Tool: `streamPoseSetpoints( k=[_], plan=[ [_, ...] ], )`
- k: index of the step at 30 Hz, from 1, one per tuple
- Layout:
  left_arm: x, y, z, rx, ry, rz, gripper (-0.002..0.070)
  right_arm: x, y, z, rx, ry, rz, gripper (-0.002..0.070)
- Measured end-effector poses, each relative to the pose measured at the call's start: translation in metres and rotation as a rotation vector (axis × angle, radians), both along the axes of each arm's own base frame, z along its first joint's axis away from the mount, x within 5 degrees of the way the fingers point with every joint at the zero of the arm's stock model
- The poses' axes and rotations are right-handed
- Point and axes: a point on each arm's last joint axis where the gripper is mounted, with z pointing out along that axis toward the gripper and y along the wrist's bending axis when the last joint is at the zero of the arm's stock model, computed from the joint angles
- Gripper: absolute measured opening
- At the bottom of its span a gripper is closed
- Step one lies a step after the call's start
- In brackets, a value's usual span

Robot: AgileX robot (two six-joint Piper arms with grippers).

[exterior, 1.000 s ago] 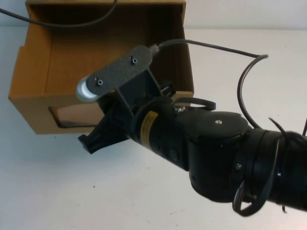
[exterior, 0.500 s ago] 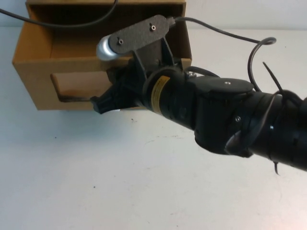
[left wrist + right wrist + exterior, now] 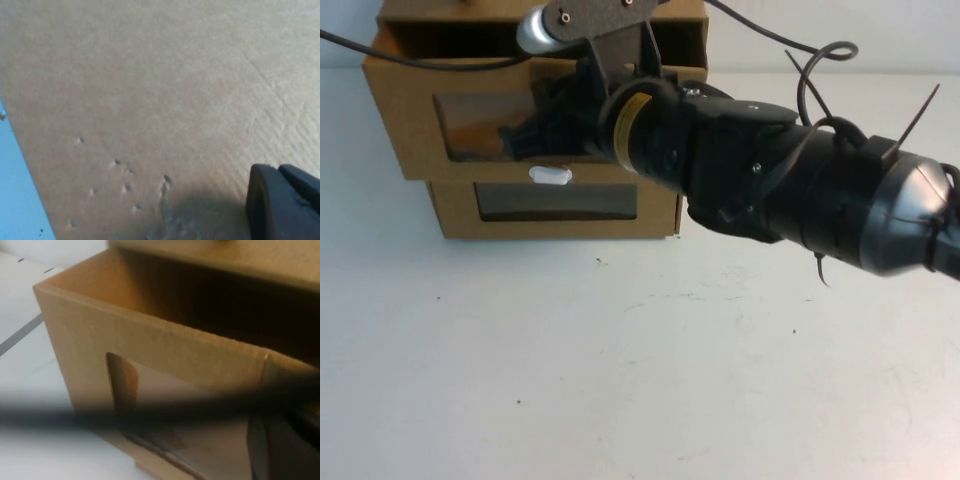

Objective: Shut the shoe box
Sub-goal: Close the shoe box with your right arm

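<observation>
Because our right gripper (image 3: 515,140) presses the front of the shoe box (image 3: 415,125) at upper left to slide it shut, we cannot tell its opening, nor that of the left gripper (image 3: 282,202) beside cardboard.

The right arm (image 3: 790,195) enters the high view from 3 o'clock and extends toward 10 o'clock, with loose cables looped along its body. Its wrist carries a camera bracket (image 3: 585,15) at 12 o'clock. The right gripper (image 3: 525,135) is at the arm's tip, at 11 o'clock in that view. The left gripper (image 3: 282,202) shows only a dark edge in the left wrist view.
</observation>
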Motion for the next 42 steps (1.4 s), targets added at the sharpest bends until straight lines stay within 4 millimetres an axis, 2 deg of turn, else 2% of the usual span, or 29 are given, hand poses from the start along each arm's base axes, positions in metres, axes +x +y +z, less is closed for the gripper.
streamPoseSetpoints(
  k=[8, 15, 22, 28, 36, 40, 42],
  plan=[
    [0.0, 0.0, 0.0, 0.0, 0.0, 0.0, -0.0002, 0.036, 0.004, -0.008, 0.041, 0.0, -0.014, -0.0011],
    [0.0, 0.0, 0.0, 0.0, -0.002, 0.001, -0.0002, 0.059, 0.004, -0.007, 0.093, -0.007, -0.018, -0.0011],
    [0.0, 0.0, 0.001, -0.001, -0.003, 0.001, -0.0002, 0.07, 0.009, -0.009, 0.127, -0.019, 0.031, -0.0011],
    [0.0, 0.0, 0.001, -0.007, -0.001, -0.002, -0.0002, 0.083, 0.003, -0.016, 0.148, -0.003, 0.025, -0.0011],
    [-0.004, 0.001, 0.005, 0.007, -0.009, -0.006, -0.0002, 0.079, 0.005, -0.011, 0.198, 0.03, 0.081, -0.0011],
    [-0.016, 0.005, 0.022, 0.038, -0.053, 0.002, -0.0002, 0.059, 0.009, 0.009, 0.224, 0.06, 0.187, -0.0011],
    [-0.028, 0.007, 0.038, 0.044, -0.104, 0.008, -0.0002, 0.044, 0.008, 0.02, 0.244, 0.088, 0.253, -0.0011]
  ],
)
